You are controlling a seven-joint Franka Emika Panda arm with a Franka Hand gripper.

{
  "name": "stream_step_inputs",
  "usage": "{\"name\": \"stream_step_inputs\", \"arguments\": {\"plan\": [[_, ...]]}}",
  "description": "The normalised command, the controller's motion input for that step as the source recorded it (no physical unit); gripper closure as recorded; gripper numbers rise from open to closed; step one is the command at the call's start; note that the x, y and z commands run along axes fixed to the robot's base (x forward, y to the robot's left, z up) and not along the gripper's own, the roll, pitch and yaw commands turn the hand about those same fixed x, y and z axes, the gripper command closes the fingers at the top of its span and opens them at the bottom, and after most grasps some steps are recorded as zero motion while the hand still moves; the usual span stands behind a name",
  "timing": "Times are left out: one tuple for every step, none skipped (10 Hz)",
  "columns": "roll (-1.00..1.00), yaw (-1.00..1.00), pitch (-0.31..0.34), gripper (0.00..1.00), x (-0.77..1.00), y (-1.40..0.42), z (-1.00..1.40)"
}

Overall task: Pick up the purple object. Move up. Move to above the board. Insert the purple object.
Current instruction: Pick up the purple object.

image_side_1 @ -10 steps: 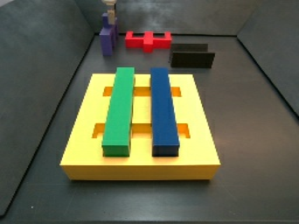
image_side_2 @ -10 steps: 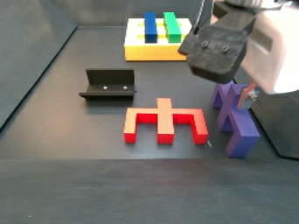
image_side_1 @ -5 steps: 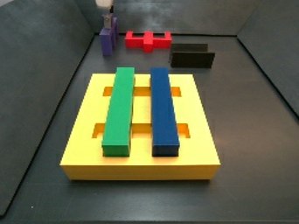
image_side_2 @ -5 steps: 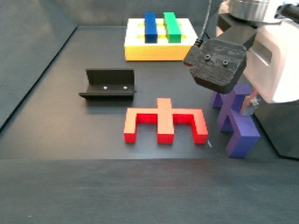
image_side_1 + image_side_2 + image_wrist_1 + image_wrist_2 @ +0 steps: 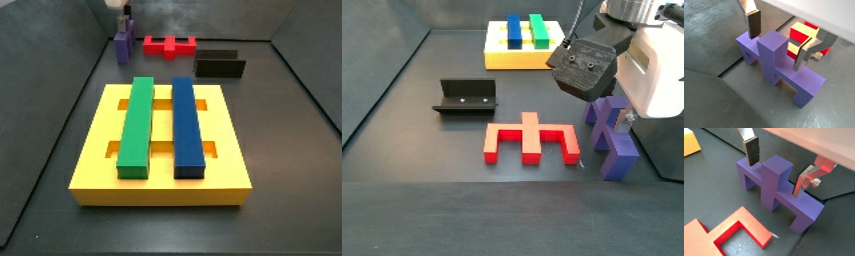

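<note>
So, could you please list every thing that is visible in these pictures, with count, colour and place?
purple object: one, purple, on the dark floor beside the red block, between the gripper's fingers.
red block: one, red, on the floor near the purple object.
board: one, yellow, on the floor.
green bar: one, green, lying on the board.
blue bar: one, dark blue, on the board beside the green bar.
fixture: one, black, on the floor.
gripper: one, silver fingers, open, straddling the purple object's stem.
</note>
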Motion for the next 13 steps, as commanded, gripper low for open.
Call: {"name": "stream_step_inputs", "arguments": {"plan": [[0.0, 0.06, -0.003, 0.0, 0.0, 0.0, -0.01], [0.0, 0.07, -0.006, 0.0, 0.0, 0.0, -0.01], [0.0, 0.0, 0.0, 0.0, 0.0, 0.0, 0.0], [0.0, 0.0, 0.0, 1.0, 0.0, 0.0, 0.0], [0.0, 0.0, 0.0, 1.0, 0.0, 0.0, 0.0], [0.0, 0.0, 0.0, 1.0, 0.0, 0.0, 0.0], [0.0, 0.0, 0.0, 1.0, 0.0, 0.0, 0.0], [0.0, 0.0, 0.0, 1.0, 0.0, 0.0, 0.0], [0.0, 0.0, 0.0, 1.0, 0.0, 0.0, 0.0], [0.0, 0.0, 0.0, 1.0, 0.0, 0.0, 0.0], [0.0, 0.0, 0.0, 1.0, 0.0, 0.0, 0.0], [0.0, 0.0, 0.0, 1.0, 0.0, 0.0, 0.0], [0.0, 0.0, 0.0, 1.0, 0.0, 0.0, 0.0]]}}
